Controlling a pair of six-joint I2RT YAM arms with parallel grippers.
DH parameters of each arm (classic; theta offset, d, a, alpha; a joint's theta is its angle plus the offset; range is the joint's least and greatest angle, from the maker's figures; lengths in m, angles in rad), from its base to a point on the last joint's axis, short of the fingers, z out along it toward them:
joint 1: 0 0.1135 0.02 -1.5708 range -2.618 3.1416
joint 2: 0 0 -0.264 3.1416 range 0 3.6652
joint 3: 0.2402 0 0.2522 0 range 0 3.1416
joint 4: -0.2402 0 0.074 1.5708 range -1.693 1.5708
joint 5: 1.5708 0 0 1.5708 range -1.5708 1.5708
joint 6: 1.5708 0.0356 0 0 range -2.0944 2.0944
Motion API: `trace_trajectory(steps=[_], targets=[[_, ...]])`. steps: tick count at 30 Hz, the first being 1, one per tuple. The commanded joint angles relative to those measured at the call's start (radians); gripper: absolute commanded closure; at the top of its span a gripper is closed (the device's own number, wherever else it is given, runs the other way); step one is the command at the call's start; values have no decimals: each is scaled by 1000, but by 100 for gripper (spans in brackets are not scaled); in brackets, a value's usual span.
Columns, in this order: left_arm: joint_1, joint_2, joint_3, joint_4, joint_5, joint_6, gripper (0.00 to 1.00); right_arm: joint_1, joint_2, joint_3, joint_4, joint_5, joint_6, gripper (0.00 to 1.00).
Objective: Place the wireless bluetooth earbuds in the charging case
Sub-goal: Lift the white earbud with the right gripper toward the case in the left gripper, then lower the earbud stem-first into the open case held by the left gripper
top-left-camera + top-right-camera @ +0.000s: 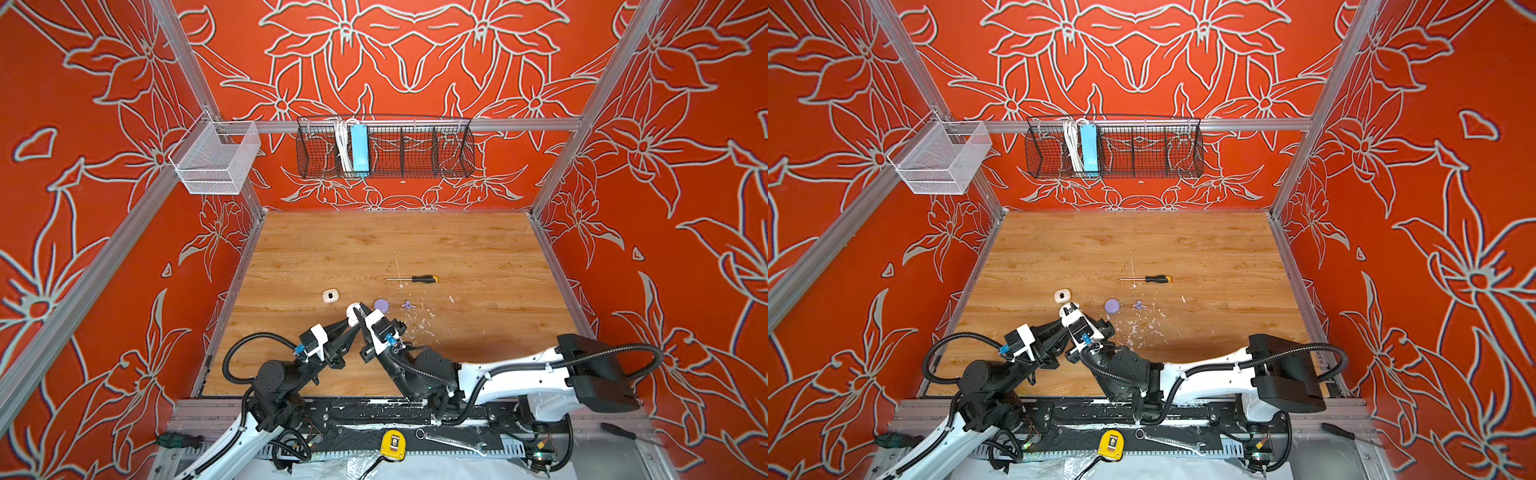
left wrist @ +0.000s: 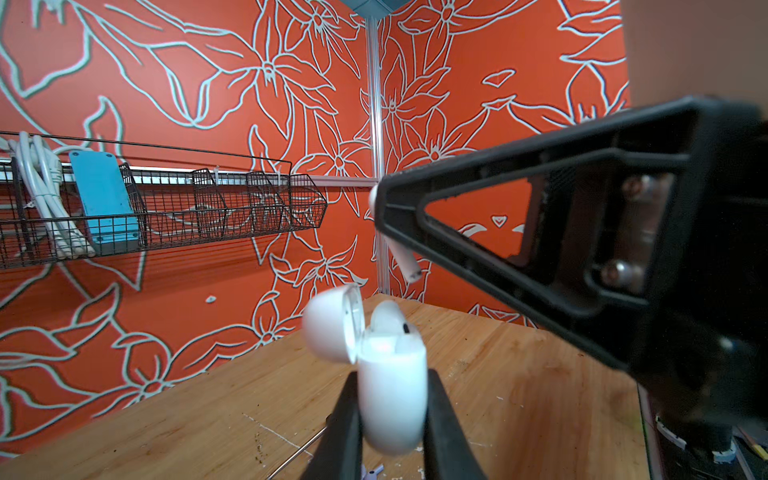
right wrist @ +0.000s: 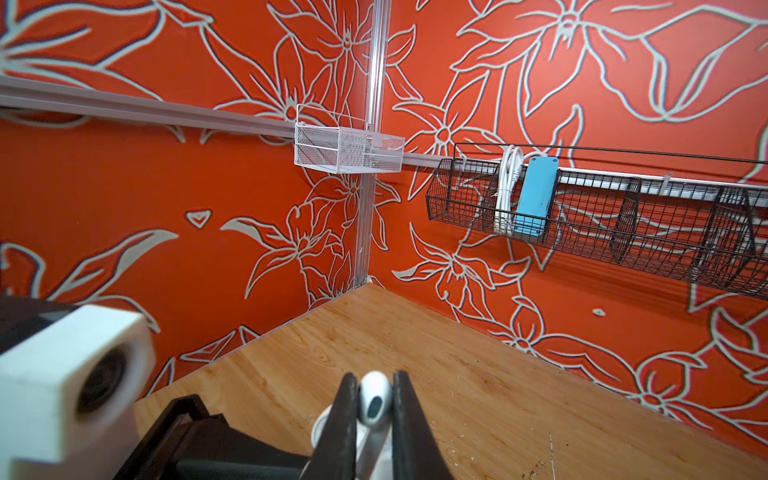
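Currently at risk: we are judging that the held earbud [image 3: 374,399] could be meeting the rim skewed and slipping out, since its stem is hanging tilted over the free slot.
Right hand [image 3: 375,374]: we are seeing it clamped on the held earbud's head.
Left hand [image 2: 390,374]: it is gripping the white case [image 2: 392,399], lid open, with a seated earbud [image 2: 388,316] already inside.
Position: the held earbud is hovering just above the white case, seemingly apart.
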Motion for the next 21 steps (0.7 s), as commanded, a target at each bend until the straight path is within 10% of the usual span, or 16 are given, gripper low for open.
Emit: trace_trajectory(steps=[1,21], targets=[[-9,-12,-24,28,4,-6,100,-13,20,15,36,-8,-2,93],[-10,-12,-9,3,-49,-31,100,-19,100,-13,38,30,105,94]])
